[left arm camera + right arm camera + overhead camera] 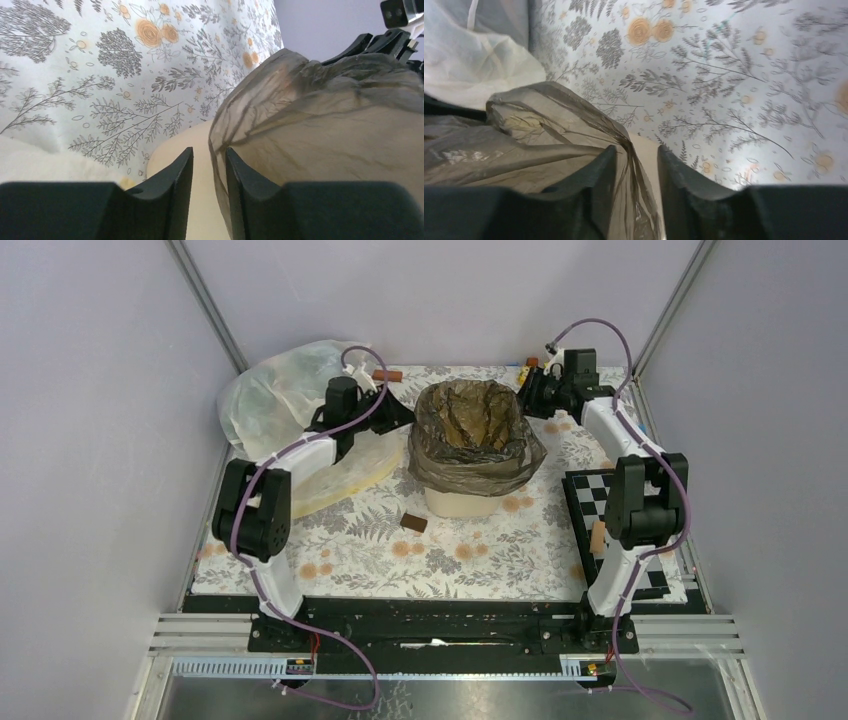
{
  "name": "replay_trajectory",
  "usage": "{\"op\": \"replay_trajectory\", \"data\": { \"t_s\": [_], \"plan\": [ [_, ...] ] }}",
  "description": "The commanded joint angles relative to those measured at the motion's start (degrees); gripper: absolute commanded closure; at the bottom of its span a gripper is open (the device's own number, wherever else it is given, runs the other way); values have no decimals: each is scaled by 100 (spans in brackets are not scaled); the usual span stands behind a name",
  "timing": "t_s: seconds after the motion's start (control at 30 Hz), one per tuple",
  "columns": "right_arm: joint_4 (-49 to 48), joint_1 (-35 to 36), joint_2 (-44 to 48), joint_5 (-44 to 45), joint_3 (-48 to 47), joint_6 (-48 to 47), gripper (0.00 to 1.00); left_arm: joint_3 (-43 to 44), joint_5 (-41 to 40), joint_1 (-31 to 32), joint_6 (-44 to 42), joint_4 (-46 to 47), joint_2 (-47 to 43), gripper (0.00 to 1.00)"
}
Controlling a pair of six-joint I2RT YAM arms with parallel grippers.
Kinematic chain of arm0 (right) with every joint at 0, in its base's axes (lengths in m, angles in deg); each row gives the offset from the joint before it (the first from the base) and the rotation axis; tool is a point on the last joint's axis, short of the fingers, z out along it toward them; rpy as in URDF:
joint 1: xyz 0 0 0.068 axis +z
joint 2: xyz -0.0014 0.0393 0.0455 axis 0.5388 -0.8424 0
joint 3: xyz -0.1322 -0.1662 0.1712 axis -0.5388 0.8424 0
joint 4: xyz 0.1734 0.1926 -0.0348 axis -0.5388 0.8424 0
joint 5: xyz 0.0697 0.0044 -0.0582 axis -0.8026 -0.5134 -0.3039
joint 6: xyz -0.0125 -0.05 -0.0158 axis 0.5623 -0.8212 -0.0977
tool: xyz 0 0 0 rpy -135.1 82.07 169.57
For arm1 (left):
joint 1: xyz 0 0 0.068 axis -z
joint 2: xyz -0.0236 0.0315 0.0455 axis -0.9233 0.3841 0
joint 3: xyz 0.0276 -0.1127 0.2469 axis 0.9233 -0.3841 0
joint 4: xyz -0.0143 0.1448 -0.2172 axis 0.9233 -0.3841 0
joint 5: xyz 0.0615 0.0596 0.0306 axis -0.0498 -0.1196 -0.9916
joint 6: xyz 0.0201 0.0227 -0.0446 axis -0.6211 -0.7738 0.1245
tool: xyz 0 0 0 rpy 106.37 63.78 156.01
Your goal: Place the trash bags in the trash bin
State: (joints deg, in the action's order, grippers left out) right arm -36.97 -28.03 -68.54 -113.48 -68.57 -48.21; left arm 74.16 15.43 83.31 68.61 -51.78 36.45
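Seeing the left gripper (209,153) and right gripper (636,150) slightly parted beside the trash bin (461,503), we fear the unheld trash bag (476,430) slipping off its rim.

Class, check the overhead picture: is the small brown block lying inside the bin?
No, the small brown block lies on the flowered cloth, outside the cream bin and in front of it to the left.

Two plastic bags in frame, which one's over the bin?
The dark brown-olive bag, covering the mouth of the cream bin. The whitish bag lies left of it.
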Motion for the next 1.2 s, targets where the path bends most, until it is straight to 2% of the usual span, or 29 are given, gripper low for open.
{"op": "replay_trajectory", "data": {
  "t_s": [0.0, 0.1, 0.2, 0.27, 0.43, 0.63, 0.83, 0.97, 1.03, 1.17],
  "plan": [
    [304, -139, 764, 775, -438, -43, 52, -230, -805, -6, -160, 138, -1025, 60],
    [393, -165, 1177, 1292, -238, -65, 42, -541, -1232, -9, -135, 67, -1523, 48],
    [321, -168, 1670, 1670, 140, 23, 29, -961, -1520, -20, -52, -43, -2070, 40],
    [134, -170, 2058, 1724, 597, 152, 23, -1362, -1659, -21, 73, -20, -2514, 36],
    [-588, -168, 3205, 1715, 1944, 665, 21, -2432, -1262, -34, 672, 385, -3682, 31],
    [-1056, -168, 4334, 1442, 3085, 1200, 17, -3198, -620, -52, 1301, 279, -4579, 13],
    [-1068, -168, 4847, 1230, 3435, 1232, 16, -3969, 165, -48, 2508, 1251, -4811, 16],
    [-1128, -168, 5041, 1182, 3613, 1263, 16, -4481, 530, -5, 3389, 2589, -4585, 29],
    [-1193, -168, 5121, 1128, 3682, 1280, 16, -4688, 598, 37, 3729, 3251, -4425, 29],
    [-1290, -168, 5237, 996, 3740, 1281, 16, -4809, 637, 195, 4036, 3941, -4059, 28]
  ]
}}
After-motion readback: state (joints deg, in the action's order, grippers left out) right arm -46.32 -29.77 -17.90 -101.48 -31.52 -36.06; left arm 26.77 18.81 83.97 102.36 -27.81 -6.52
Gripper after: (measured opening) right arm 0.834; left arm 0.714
